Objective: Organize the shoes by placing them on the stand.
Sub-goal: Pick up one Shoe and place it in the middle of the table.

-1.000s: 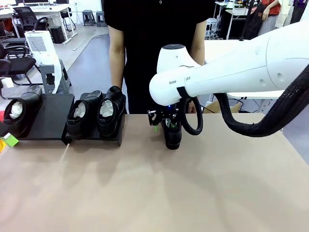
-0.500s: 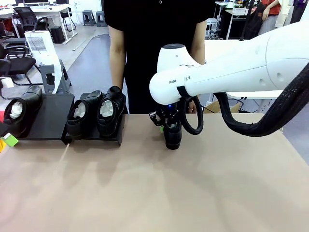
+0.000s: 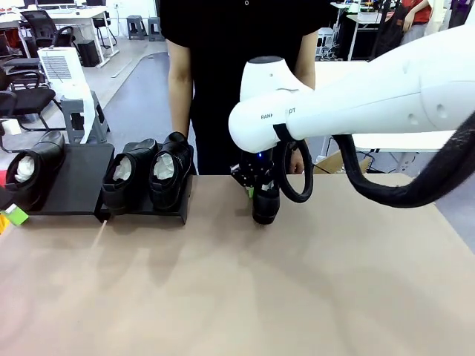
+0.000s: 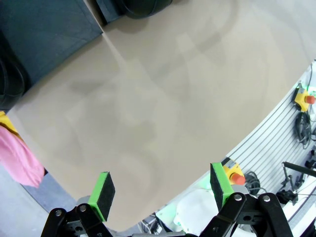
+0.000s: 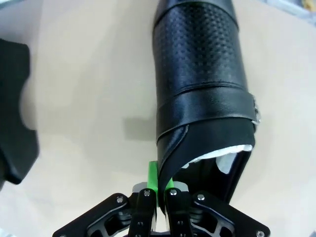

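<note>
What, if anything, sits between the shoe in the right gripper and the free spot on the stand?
The right gripper pinches the shoe by its side wall. The free spot is on the stand's left platform. Between them, two shoes fill the right platform; bare table lies in front of them.

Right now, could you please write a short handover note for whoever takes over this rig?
Right gripper: shut on the side wall of the fourth shoe, near the table's middle by the person.
Left gripper: open, holding nothing, above bare table.
Stand: three shoes on it: one on the left platform, two side by side on the right platform.
Done: three shoes placed.
Left: carry the gripped shoe to the free spot on the left platform, then release.
</note>
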Robot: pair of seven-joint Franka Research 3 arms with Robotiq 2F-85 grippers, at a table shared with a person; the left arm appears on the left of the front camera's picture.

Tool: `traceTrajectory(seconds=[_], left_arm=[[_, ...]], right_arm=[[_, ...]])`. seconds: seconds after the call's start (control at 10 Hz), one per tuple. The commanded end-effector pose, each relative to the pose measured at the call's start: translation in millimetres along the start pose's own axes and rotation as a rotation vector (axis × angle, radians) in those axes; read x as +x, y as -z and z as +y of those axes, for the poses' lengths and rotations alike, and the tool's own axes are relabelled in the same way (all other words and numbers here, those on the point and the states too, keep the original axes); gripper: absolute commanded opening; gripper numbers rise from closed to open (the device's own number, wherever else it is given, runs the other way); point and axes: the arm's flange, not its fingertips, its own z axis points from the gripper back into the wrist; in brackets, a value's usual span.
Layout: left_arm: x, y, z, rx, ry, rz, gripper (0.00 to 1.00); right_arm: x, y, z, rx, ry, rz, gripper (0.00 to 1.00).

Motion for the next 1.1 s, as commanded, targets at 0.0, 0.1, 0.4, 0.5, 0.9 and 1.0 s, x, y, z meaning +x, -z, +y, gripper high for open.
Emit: traceTrajectory(seconds=[0.0,0.1,0.4,0.5,0.9,1.0], left_arm=[[-1,0,-2,-0.006,-0.011,-0.007,1.0],[-1,0,-2,-0.006,-0.011,-0.007,1.0],[-1,0,-2,-0.006,-0.011,-0.007,1.0],[-1,0,-2,-0.006,-0.011,-0.007,1.0],[-1,0,-2,-0.006,-0.011,-0.007,1.0],[-1,0,-2,-0.006,-0.011,-0.007,1.0]], right_arm=[[-49,-48,3,-0.061,0.044,-0.089,0.0],[-71,-65,6,-0.063,0.06,-0.096,0.0],[-152,-104,21,-0.102,0.063,-0.074,0.0],[-174,-109,27,-0.094,-0.007,-0.018,0.0],[-156,-104,30,-0.087,0.022,-0.04,0.0],[-160,-89,24,-0.041,0.017,-0.008,0.0]])
